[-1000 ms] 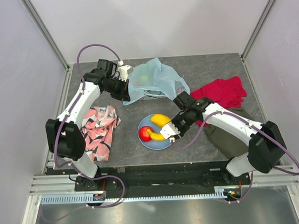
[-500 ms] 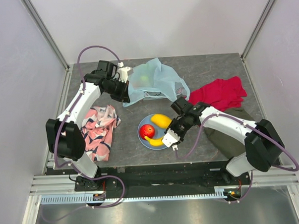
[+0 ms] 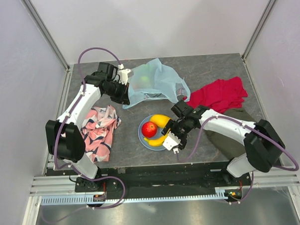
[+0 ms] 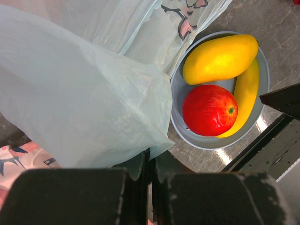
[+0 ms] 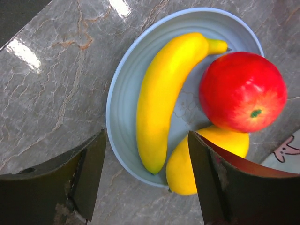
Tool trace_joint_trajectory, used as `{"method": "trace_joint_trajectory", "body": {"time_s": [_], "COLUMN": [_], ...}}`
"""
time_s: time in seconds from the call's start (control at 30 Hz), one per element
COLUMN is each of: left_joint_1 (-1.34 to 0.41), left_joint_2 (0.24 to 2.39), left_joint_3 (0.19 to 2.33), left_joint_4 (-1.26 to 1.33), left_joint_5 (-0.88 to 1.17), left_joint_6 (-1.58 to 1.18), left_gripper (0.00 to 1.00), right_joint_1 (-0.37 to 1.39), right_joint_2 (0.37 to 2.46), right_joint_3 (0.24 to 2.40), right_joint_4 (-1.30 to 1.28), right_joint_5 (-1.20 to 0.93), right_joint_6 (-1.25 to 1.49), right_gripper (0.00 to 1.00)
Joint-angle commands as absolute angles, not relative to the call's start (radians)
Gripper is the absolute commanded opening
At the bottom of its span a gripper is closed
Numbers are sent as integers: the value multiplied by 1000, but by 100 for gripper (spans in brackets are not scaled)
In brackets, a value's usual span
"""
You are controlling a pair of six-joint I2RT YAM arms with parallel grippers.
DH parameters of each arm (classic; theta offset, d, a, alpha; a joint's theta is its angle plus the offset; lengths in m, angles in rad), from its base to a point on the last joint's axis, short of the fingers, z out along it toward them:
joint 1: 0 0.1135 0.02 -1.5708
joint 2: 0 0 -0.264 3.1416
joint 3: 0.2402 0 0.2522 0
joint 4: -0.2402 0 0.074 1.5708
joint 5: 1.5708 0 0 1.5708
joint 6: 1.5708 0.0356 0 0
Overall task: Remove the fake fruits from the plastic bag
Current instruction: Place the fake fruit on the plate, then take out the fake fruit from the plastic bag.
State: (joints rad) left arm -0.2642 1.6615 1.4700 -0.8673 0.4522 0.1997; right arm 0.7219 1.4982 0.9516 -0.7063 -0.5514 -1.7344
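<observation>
Hold: left hand point(image 3: 121, 91) pinched shut on plastic bag point(image 3: 158, 79) edge. Right hand point(image 3: 171, 140) wide open, empty, over plate point(image 5: 123, 93) carrying banana point(image 5: 164, 98), red apple point(image 5: 242, 91), 1 yellow fruit point(image 5: 197, 164). Green fruit point(image 3: 145, 79) inside bag, beyond plate from right hand; left hand nearer but occupied.

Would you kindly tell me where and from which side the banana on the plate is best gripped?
Probably the banana is best gripped at its thick middle, from straight above, with the fingers closing across its width. It lies flat on the plate. Its stem end nears the red apple, while the middle has bare plate on both sides.
</observation>
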Motion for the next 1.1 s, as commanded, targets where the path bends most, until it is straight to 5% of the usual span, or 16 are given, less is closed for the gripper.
{"method": "trace_joint_trajectory", "body": {"time_s": [0.0,0.23,0.3,0.43,0.63,0.9,1.07], "left_joint_1": [-265,-267,-268,-267,-268,-264,-259], "left_joint_2": [1629,1586,1559,1479,1375,1338,1327], "left_joint_3": [1488,1525,1525,1516,1465,1401,1384], "left_joint_4": [-865,-900,-926,-966,-1051,-1042,-1045], "left_joint_5": [469,543,580,640,647,646,635], "left_joint_6": [216,222,232,244,265,248,255], "left_gripper": [2,2,2,2,2,2,2], "right_joint_1": [706,603,594,583,586,646,669], "right_joint_2": [1402,1382,1433,1574,1823,1924,2014], "right_joint_3": [995,1243,1317,1461,1612,1649,1686], "right_joint_4": [-770,-793,-731,-480,-344,-337,-249], "right_joint_5": [-583,-603,-609,-562,-609,-618,-323], "right_joint_6": [-1775,-1620,-1358,-872,-472,-426,-304], "right_gripper": [78,75,73,44,26,21,22]}}
